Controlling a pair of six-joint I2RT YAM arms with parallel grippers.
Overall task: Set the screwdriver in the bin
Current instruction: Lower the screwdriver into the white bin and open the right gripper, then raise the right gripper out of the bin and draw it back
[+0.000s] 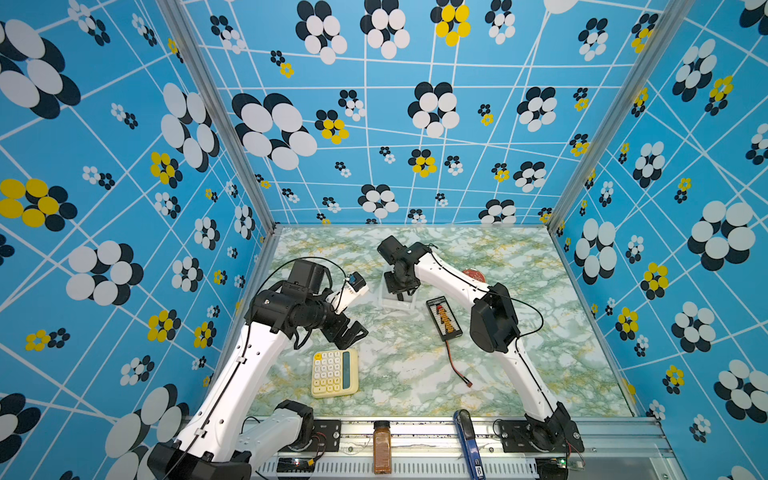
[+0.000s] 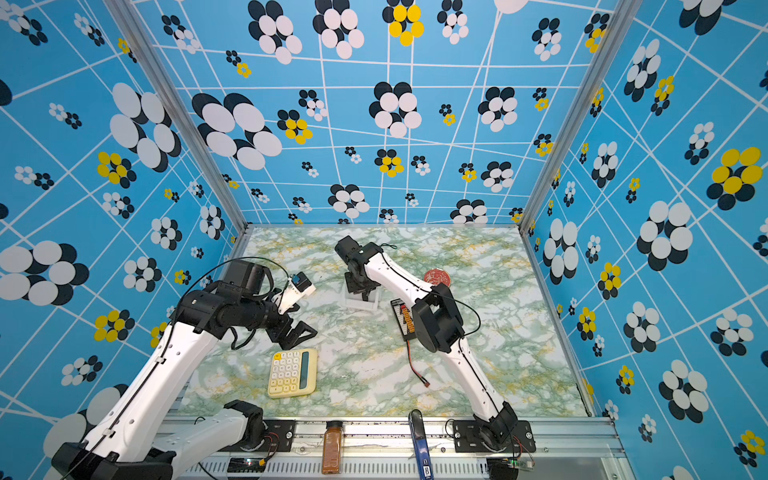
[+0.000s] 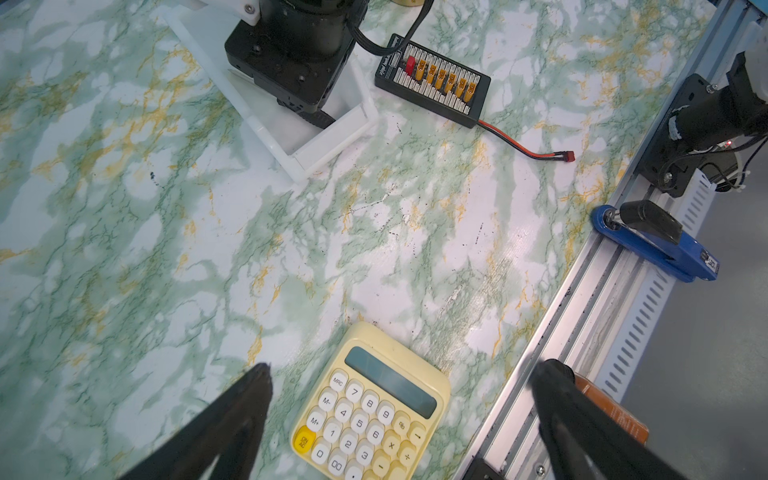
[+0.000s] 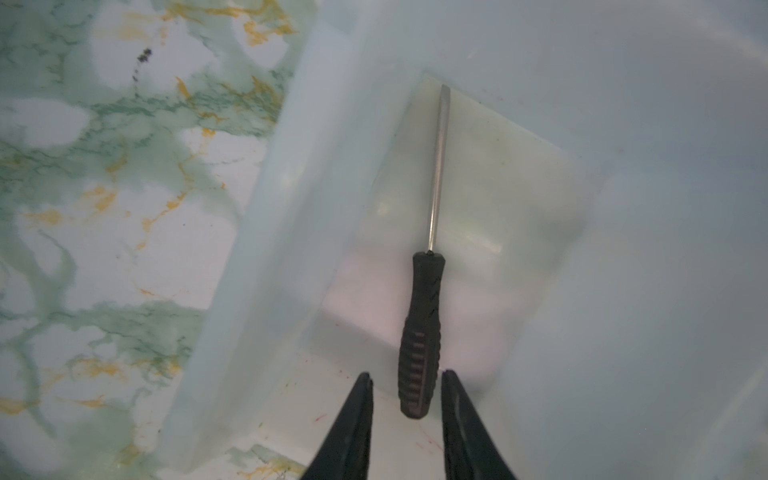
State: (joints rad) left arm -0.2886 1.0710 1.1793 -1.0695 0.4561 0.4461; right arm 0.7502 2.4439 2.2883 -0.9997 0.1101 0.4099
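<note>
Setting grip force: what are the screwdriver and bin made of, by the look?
The screwdriver: handle matte black with moulded ribs, probably plastic or rubber; shaft thin, bright silver with a sheen, so metal, likely steel. The bin: milky translucent white with smooth, slightly glossy walls, most likely plastic.

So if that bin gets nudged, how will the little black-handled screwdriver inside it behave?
The slim black-handled screwdriver with a thin silver shaft looks roundish, so it may roll, though the walls of the white translucent plastic bin should contain it. Its ribbed handle probably grips well. It looks stiff and light.
</note>
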